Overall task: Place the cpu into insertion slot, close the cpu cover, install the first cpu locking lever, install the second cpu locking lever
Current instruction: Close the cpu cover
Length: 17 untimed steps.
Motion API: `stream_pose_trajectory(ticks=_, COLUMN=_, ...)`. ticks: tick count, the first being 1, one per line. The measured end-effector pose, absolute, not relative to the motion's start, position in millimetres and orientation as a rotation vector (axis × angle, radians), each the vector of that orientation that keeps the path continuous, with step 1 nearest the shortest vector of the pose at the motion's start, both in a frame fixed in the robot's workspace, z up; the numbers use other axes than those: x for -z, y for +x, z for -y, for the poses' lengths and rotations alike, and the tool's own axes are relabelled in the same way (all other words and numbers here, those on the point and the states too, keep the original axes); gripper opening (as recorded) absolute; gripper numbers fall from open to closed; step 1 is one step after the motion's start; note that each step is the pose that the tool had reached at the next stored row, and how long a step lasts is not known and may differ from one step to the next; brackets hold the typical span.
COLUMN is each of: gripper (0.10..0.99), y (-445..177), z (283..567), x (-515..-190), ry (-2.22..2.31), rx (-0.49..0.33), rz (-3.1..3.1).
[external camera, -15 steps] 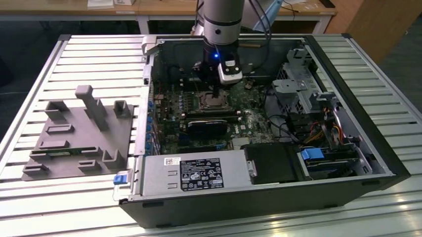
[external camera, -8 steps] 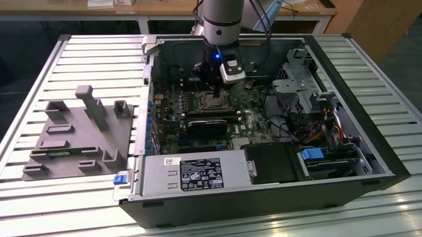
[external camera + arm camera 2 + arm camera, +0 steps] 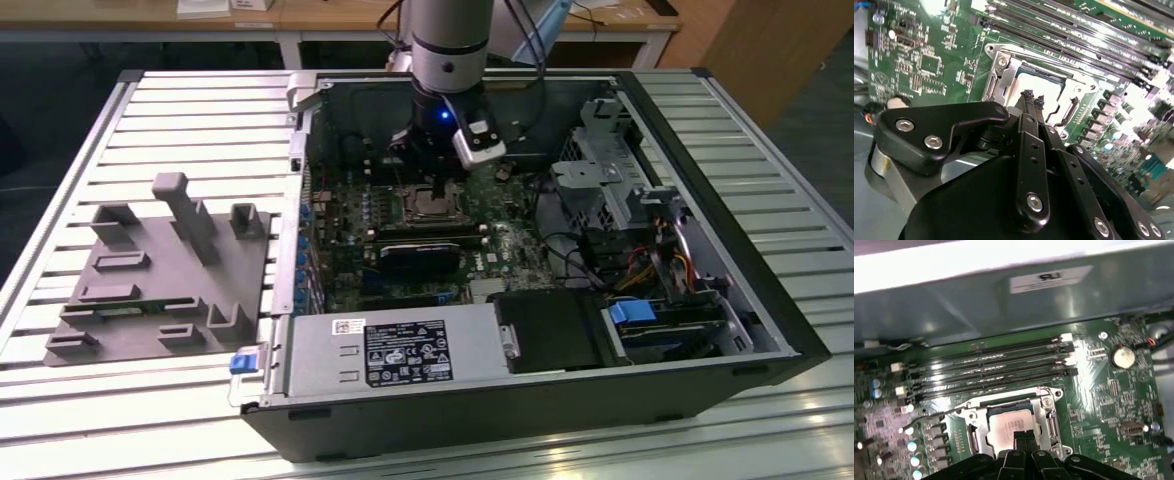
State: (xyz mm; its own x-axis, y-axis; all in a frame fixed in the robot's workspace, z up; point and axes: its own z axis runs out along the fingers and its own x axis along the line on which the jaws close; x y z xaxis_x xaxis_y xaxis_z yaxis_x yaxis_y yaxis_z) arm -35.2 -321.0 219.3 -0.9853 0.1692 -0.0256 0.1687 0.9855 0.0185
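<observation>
The cpu [image 3: 1008,427] lies flat in the insertion slot [image 3: 974,415], metal top up and edges parallel to the long memory slots [image 3: 989,371] beside it. The cpu cover [image 3: 1048,424] lies down around it. The gripper [image 3: 1022,436] hangs right over the chip, its jaws pressed together and holding nothing.

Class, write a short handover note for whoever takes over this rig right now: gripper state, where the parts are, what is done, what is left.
Black gripper: shut, empty, tips over the small square silvery-tan cpu.
The cpu sits in the silver-rimmed square insertion slot on the green motherboard: done.
The thin silvery metal cpu cover appears lowered around it.
Left: the locking levers. One thin wire lever seems unlatched beside the slot; the other I cannot tell.
</observation>
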Motion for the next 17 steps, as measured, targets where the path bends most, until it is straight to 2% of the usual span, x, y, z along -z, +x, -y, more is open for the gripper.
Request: stream_pose_trajectory(ticks=17, gripper=0.102, y=-38.5, z=321.0, x=-225.1, ry=0.149, rx=-0.024, rz=-3.108)
